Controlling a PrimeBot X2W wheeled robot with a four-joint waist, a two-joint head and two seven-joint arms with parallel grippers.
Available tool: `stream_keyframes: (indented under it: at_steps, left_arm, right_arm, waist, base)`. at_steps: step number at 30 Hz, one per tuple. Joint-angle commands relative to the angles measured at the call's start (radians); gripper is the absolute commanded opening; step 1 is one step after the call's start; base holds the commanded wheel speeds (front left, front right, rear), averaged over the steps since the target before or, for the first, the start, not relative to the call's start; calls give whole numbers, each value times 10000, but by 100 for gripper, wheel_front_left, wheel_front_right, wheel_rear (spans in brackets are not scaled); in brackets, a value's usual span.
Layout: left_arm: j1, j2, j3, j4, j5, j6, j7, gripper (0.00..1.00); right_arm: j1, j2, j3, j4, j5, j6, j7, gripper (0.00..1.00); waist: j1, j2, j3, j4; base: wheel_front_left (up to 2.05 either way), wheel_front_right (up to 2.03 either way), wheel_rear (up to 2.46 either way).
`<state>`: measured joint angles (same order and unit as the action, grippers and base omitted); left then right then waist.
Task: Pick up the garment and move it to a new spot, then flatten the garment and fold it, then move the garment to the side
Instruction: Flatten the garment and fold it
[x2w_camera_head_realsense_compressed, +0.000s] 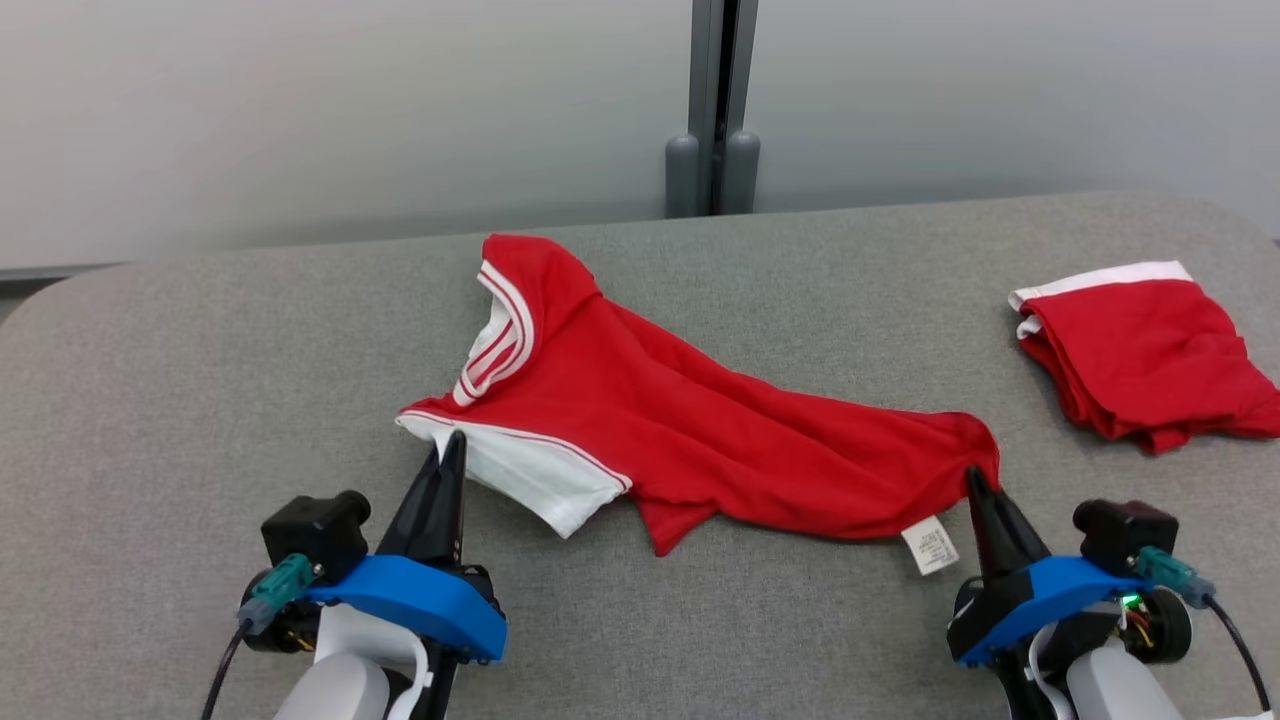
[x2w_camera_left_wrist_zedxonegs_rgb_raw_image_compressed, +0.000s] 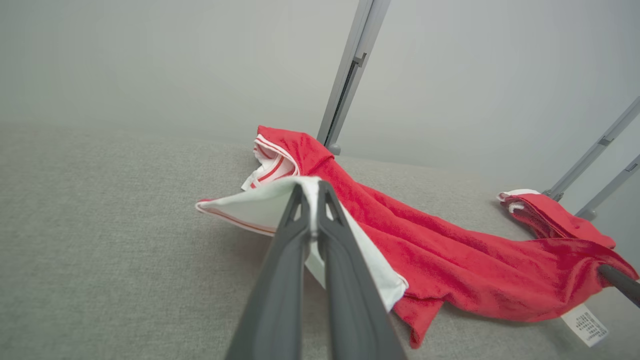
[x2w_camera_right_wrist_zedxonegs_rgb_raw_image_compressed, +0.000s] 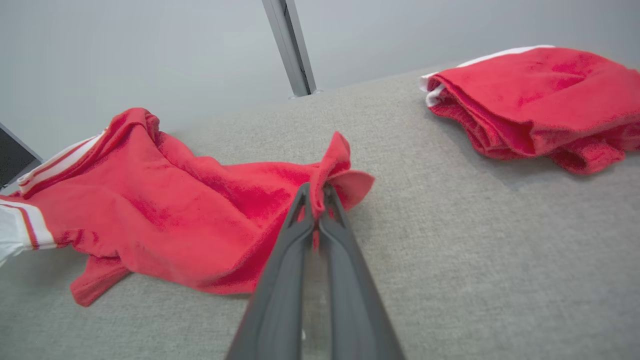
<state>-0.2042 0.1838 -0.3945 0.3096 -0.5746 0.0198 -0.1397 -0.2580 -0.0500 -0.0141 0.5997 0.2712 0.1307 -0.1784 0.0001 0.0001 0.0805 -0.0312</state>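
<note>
A garment (x2w_camera_head_realsense_compressed: 720, 430) lies mid-frame on the table (x2w_camera_head_realsense_compressed: 200, 400), a folded pile (x2w_camera_head_realsense_compressed: 1150, 360) at right, a post (x2w_camera_head_realsense_compressed: 715, 100) behind at top.

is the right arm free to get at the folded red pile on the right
Probably not yet: the right gripper is shut on the hem of the red shirt, so it would have to let go first. Otherwise the way over the grey table to the folded red pile looks free.

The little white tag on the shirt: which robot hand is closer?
Right. The right gripper pinches the red hem beside the tag; the left gripper grips the white sleeve at the shirt's other end.
</note>
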Motion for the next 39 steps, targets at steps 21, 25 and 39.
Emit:
stream_keyframes:
  at_steps: [21,25,39]
  left_arm:
    - [-2068,2098,1601,-8470,-307,564,2514,0]
    - [-3203,2496,1778,-8886,-247,516,3292,0]
    - [-6469,2647,1176,-6391,-329,-368,4209,0]
  right_arm:
    - [77,-13,-761,-9080,316,0,1895,0]
    - [-175,-10,-983,-10618,33,0,2547,0]
    - [-2172,-7,-992,-10046,-59,0,3933,0]
  waist:
    - [-1,-1,-896,39]
    - [-1,-1,-694,-27]
    - [-1,-1,1330,-135]
  base:
    - [0,0,0]
    - [0,0,0]
    - [0,0,0]
